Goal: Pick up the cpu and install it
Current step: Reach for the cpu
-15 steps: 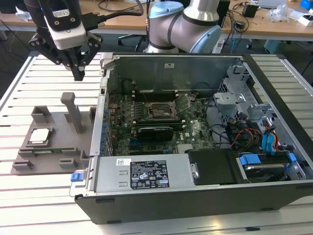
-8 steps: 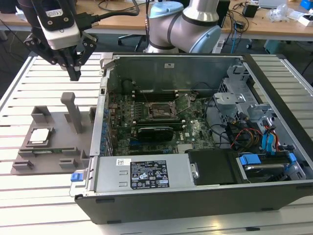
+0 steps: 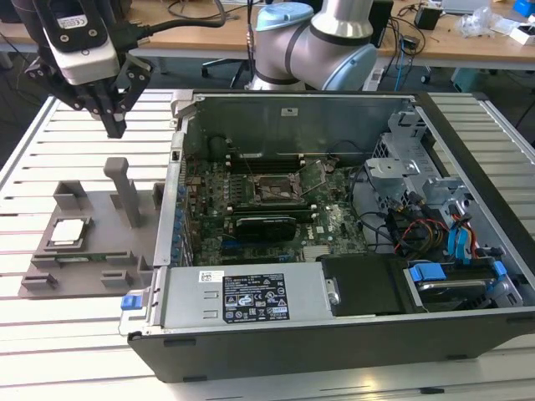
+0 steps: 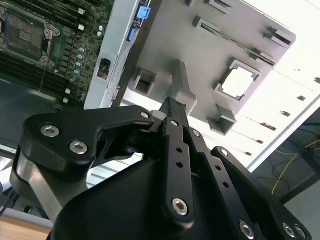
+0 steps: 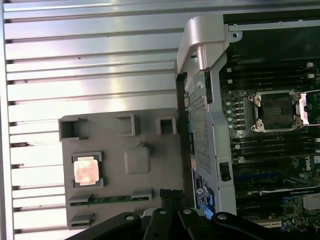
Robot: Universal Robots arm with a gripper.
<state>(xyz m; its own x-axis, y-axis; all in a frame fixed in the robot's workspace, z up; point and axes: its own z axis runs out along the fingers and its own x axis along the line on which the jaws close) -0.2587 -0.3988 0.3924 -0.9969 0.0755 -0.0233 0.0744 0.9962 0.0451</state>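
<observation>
Exterior view: one cpu (image 3: 68,231) lies flat in a square recess of a grey plastic tray (image 3: 100,209), toward the exterior view's left end of that tray. It is a small square chip with a silver-grey metal top and a thin pale edge. In the first wrist view the cpu (image 5: 85,170) catches the light and looks pinkish-white. In the second wrist view the cpu (image 4: 239,82) reads as a bright pale square framed by raised corner blocks.

The single tray rests on a slatted tabletop (image 3: 33,351), just beside one open computer case (image 3: 334,334) that lies on its side. One upright post (image 3: 125,188) rises from the tray, and one long green circuit strip (image 5: 115,199) lies in a slot near the cpu.

Inside the case, the motherboard carries one bare cpu socket (image 3: 272,190) with a metal frame, also seen in the first wrist view (image 5: 276,111).

One gripper (image 3: 115,125) hangs in the air over the far side of the tray, above the post and well apart from the cpu. Its jaws are pressed together and pinch nothing. The robot arm's pale blue base joint (image 3: 288,21) stands behind the case.
</observation>
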